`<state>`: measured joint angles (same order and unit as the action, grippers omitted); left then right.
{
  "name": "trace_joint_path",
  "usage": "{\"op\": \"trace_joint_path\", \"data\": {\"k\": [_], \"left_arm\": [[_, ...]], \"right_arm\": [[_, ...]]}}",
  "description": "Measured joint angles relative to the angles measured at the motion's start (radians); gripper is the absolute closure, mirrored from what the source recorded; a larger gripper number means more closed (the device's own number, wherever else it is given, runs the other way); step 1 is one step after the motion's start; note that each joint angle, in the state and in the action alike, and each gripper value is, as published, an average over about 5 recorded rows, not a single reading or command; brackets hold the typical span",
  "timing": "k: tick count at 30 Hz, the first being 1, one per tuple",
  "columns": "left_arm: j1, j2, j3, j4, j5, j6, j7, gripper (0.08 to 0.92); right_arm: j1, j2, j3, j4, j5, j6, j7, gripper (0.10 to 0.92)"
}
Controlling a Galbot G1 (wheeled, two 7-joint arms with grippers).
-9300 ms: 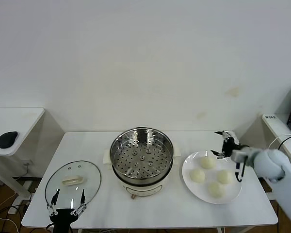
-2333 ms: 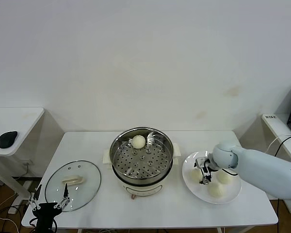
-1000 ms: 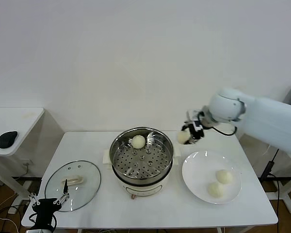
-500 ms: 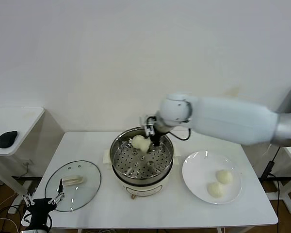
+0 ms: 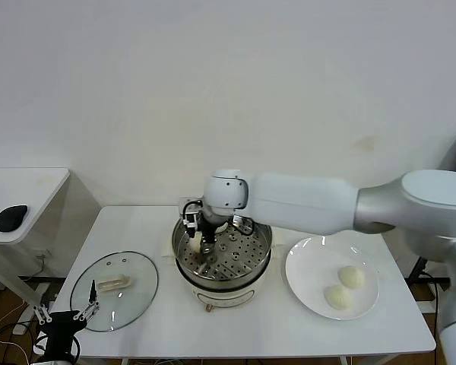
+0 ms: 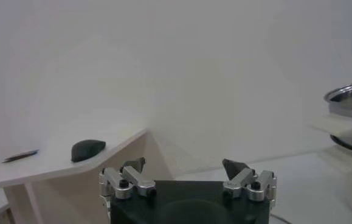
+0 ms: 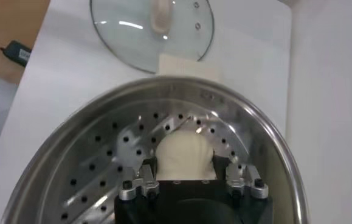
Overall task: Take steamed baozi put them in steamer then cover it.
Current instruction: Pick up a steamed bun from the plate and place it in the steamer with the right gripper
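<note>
Lowering baozi [image 7: 184, 155] into steamer [image 7: 273, 164]

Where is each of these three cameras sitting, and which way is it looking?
Head: looks forward and down at the table; right arm reaches over the steamer.
Left wrist: low beside the table, looking out past its open left claw.
Right wrist: looks down into the steamer; right claw grips a baozi.
Shared: head and right wrist both show the glass lid.

My right arm [image 5: 319, 204] is showing as smooth, glossy white-grey shells with rounded joints — a thin black cable looping at the wrist. My grippers — right gripper [image 7: 187, 178], left gripper [image 6: 185, 176] — are wearing black bodies, silver screwed brackets, dark fingertips.
</note>
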<state>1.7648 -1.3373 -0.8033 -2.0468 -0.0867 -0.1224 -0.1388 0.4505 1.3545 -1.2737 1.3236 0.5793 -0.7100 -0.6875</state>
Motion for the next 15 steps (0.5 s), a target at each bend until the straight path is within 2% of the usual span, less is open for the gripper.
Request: {"op": "trace_joint_path", "data": {"k": [6, 12, 15], "left_arm": [[0.001, 0.001, -0.003, 0.001, 0.000, -0.002, 0.000, 0.177], [0.002, -0.002, 0.000, -0.002, 0.000, -0.002, 0.000, 0.177], [0.003, -0.002, -0.001, -0.003, 0.000, -0.002, 0.000, 0.177]], "right_arm": [[-0.016, 0.026, 0.004, -0.037, 0.001, -0.002, 0.017, 0.410], [-0.004, 0.016, 0.014, -0.034, -0.006, -0.002, 0.007, 0.259], [0.021, -0.011, 0.021, -0.010, -0.020, 0.007, -0.026, 0.211]]}}
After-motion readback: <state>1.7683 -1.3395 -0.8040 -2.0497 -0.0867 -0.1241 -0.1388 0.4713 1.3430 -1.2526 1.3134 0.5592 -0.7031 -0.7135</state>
